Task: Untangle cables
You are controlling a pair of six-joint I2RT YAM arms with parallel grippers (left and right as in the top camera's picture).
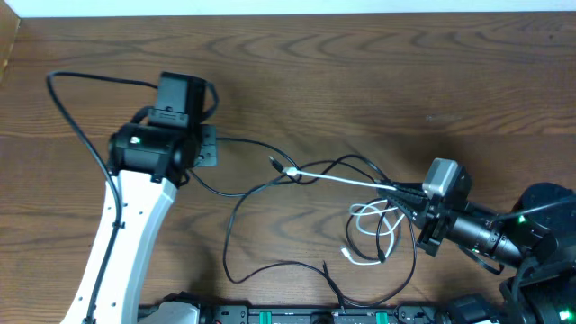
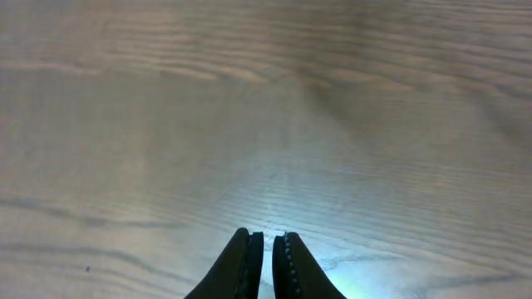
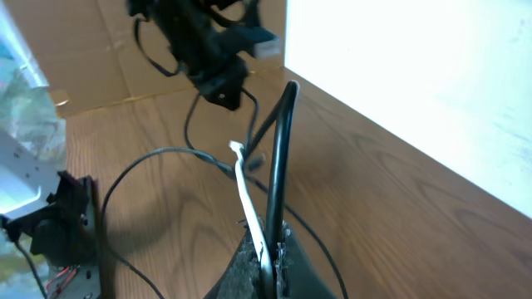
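Note:
The cables lie tangled mid-table. A white cable (image 1: pixel 346 181) runs taut from a knot point (image 1: pixel 290 172) to my right gripper (image 1: pixel 402 192), then coils loosely (image 1: pixel 372 225) below it. Thin black cables (image 1: pixel 241 202) loop around it. In the right wrist view my right gripper (image 3: pixel 270 242) is shut on the white cable (image 3: pixel 246 191) and a black cable (image 3: pixel 278 149) side by side. My left gripper (image 1: pixel 209 148) sits at the upper left, where a thin black cable (image 1: pixel 245 142) leads up to it. In its own view the left gripper (image 2: pixel 266 237) is shut, with only wood beyond.
The left arm's thicker black wire (image 1: pixel 67 99) arcs over the table's left side. Mounting hardware (image 1: pixel 297 315) lines the near edge. The right wrist view shows cardboard (image 3: pixel 108 58) behind the table and a base bracket (image 3: pixel 58 220) at the left.

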